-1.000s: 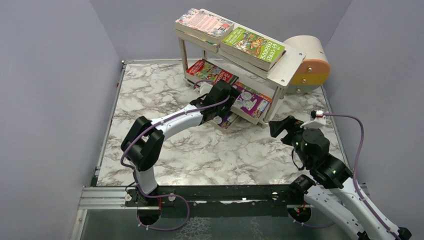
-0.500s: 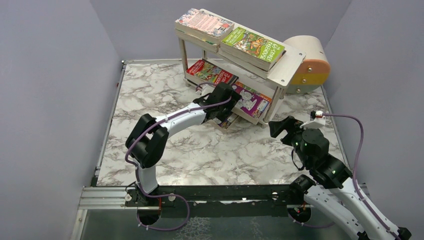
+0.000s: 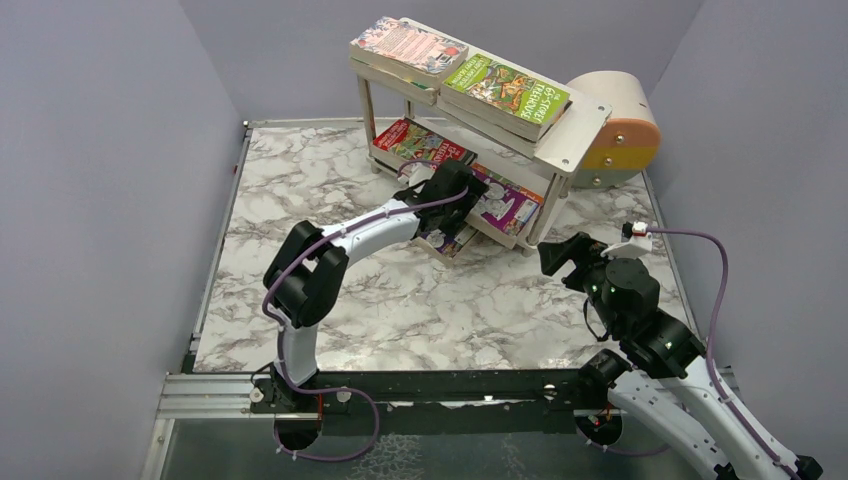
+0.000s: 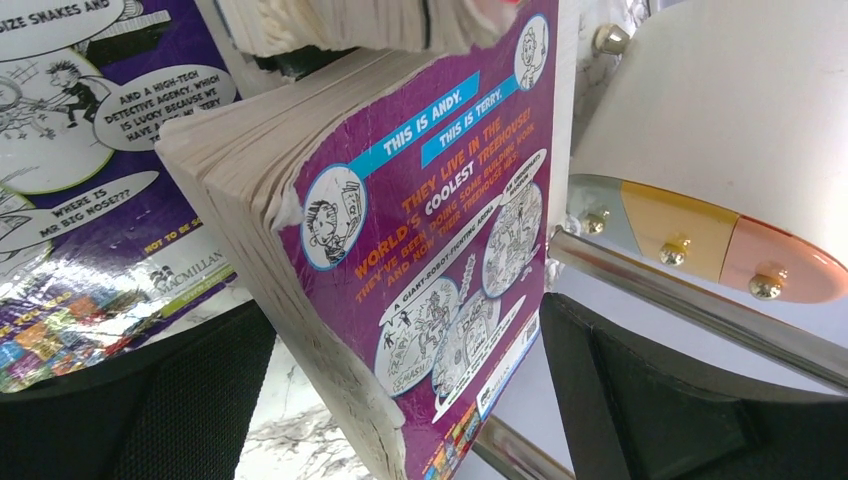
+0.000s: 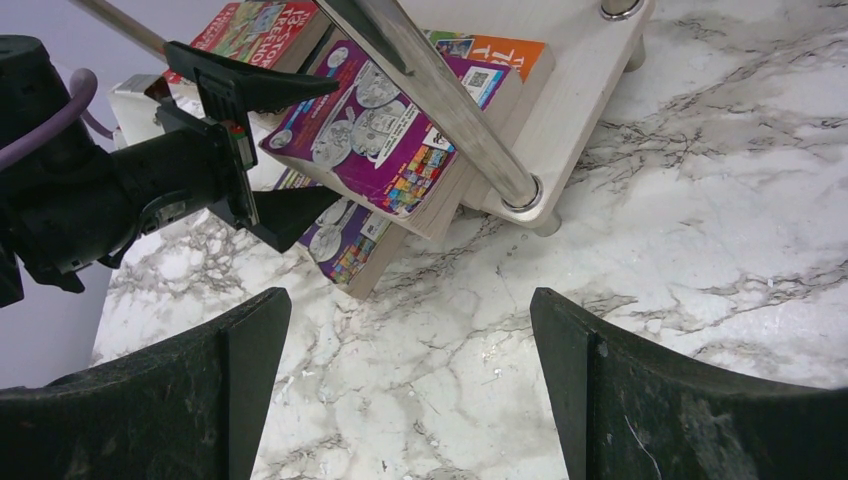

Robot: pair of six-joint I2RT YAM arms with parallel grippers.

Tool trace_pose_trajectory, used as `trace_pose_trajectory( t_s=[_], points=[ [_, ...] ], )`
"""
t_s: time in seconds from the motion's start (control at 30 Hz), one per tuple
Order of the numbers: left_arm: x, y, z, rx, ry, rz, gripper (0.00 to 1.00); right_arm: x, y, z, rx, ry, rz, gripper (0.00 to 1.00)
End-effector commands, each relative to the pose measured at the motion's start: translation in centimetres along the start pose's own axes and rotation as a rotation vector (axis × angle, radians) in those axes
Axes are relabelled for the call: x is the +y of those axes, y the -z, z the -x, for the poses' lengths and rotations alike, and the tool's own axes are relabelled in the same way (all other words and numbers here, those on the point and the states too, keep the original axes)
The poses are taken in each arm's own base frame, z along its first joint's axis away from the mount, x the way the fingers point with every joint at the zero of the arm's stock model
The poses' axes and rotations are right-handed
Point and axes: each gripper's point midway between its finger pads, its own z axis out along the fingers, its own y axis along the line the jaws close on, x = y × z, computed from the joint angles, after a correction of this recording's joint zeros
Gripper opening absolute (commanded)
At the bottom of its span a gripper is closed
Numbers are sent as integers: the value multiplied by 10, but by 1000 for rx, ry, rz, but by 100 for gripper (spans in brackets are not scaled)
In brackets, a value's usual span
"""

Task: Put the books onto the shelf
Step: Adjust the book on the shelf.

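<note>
Straddling a thick purple cartoon-covered book (image 4: 440,250), the left gripper (image 4: 405,400) stands wide apart.

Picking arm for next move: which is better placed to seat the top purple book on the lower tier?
Left. The left gripper, open, straddles the top purple book at the lower tier; the right gripper hovers open, empty, apart by the corner leg.
</note>
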Motion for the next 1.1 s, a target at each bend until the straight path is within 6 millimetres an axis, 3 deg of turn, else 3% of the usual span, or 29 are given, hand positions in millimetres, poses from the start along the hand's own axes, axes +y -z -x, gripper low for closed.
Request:
trace_pose_trajectory(
  t_s=[0.0,0.77,1.07],
  points=[
    [-14,-2,8,-26,31,-12,99,1,0,2,-12,-17,8,88],
    [-27,-6,7,-19,43,-42,99,3,-3,1,-9,-13,10,88],
    [-5,4,-3,22,48,-5,99,3,-3,0,-8,-19,13,88]
  ],
)
